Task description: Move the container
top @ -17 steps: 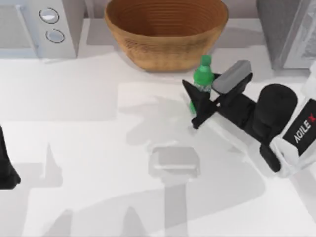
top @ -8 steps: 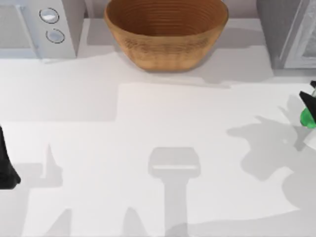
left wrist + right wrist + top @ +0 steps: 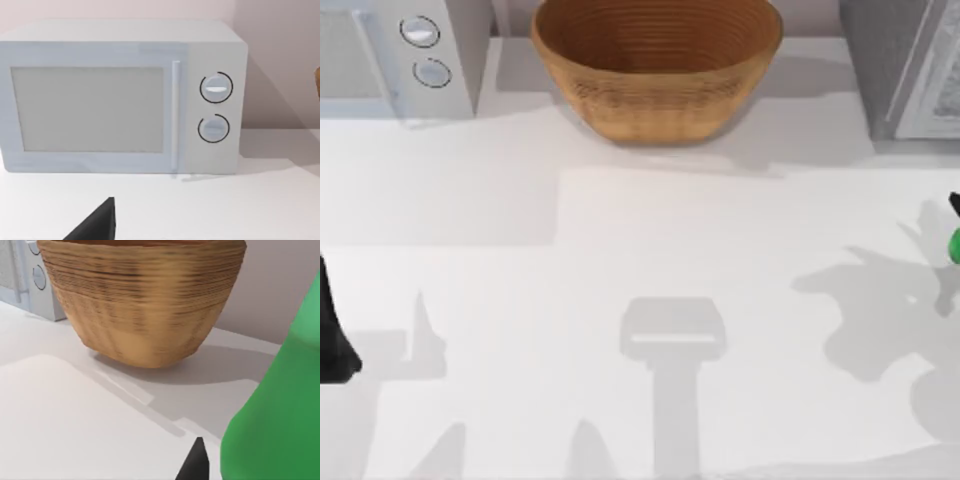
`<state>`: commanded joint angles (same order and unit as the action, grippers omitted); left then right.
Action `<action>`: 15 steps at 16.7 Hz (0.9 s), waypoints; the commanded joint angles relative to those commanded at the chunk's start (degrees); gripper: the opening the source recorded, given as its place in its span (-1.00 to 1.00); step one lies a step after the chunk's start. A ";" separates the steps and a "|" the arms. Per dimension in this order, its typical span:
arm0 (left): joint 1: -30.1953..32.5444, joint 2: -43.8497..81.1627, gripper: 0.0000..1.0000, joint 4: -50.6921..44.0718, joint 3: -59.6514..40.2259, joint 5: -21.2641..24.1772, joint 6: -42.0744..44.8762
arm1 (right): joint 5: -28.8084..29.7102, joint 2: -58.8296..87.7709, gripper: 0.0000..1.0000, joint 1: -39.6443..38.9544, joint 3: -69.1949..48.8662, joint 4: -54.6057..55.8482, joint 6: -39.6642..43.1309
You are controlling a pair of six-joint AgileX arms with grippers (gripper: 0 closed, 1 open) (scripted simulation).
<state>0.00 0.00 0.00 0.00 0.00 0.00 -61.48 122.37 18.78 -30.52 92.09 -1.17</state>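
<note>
The container, a small green bottle, shows as a green sliver (image 3: 954, 245) at the table's far right edge. In the right wrist view its green body (image 3: 280, 410) looms close to the camera. My right gripper (image 3: 955, 222) is at that same edge, shut on the container, and one dark fingertip (image 3: 196, 464) shows beside the bottle. The container hangs above the table, its shadow lying to its left. My left gripper (image 3: 332, 335) rests parked at the left edge.
A large brown woven basket (image 3: 656, 70) stands at the back centre. A white microwave (image 3: 400, 55) sits at the back left, and a grey appliance (image 3: 905, 65) at the back right. The white tabletop (image 3: 620, 250) stretches between them.
My right gripper has carried the container from in front of the basket to the far right edge of the table, almost out of the top view. The left arm has not moved.
</note>
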 joint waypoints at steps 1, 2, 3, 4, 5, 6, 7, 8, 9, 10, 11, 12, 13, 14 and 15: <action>0.00 0.00 1.00 0.00 0.00 0.00 0.00 | 0.54 0.75 -1.00 -0.55 -0.54 0.22 0.00; 0.00 0.00 1.00 0.00 0.00 0.00 0.00 | 1.43 1.95 -1.00 -1.42 -1.37 0.55 0.01; 0.00 0.00 1.00 0.00 0.00 0.00 0.00 | 2.56 3.45 -1.00 -2.52 -2.40 0.92 0.04; 0.00 0.00 1.00 0.00 0.00 0.00 0.00 | 3.86 5.11 -1.00 -3.72 -3.53 1.31 0.09; 0.00 0.00 1.00 0.00 0.00 0.00 0.00 | 5.21 6.78 -1.00 -4.96 -4.70 1.70 0.16; 0.00 0.00 1.00 0.00 0.00 0.00 0.00 | 6.47 8.33 -1.00 -6.19 -5.85 2.10 0.24; 0.00 0.00 1.00 0.00 0.00 0.00 0.00 | 7.56 9.65 -1.00 -7.30 -6.89 2.47 0.32; 0.00 0.00 1.00 0.00 0.00 0.00 0.00 | 8.39 10.60 -1.00 -8.12 -7.66 2.75 0.37; 0.00 0.00 1.00 0.00 0.00 0.00 0.00 | 8.77 11.00 -1.00 -8.49 -8.03 2.88 0.39; 0.00 0.00 1.00 0.00 0.00 0.00 0.00 | 8.77 11.01 -1.00 -8.49 -8.03 2.88 0.39; 0.00 0.00 1.00 0.00 0.00 0.00 0.00 | 8.77 11.01 -1.00 -8.49 -8.03 2.88 0.39; 0.00 0.00 1.00 0.00 0.00 0.00 0.00 | 8.77 11.01 -1.00 -8.49 -8.03 2.88 0.39; 0.00 0.00 1.00 0.00 0.00 0.00 0.00 | 8.77 11.01 -0.85 -8.49 -8.03 2.88 0.39; 0.00 0.00 1.00 0.00 0.00 0.00 0.00 | 8.77 11.01 -0.70 -8.49 -8.03 2.88 0.39; 0.00 0.00 1.00 0.00 0.00 0.00 0.00 | 8.77 11.01 -0.55 -8.49 -8.03 2.88 0.39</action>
<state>0.00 0.00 0.00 0.00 0.00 0.00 -52.71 133.38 10.29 -38.55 94.97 -0.78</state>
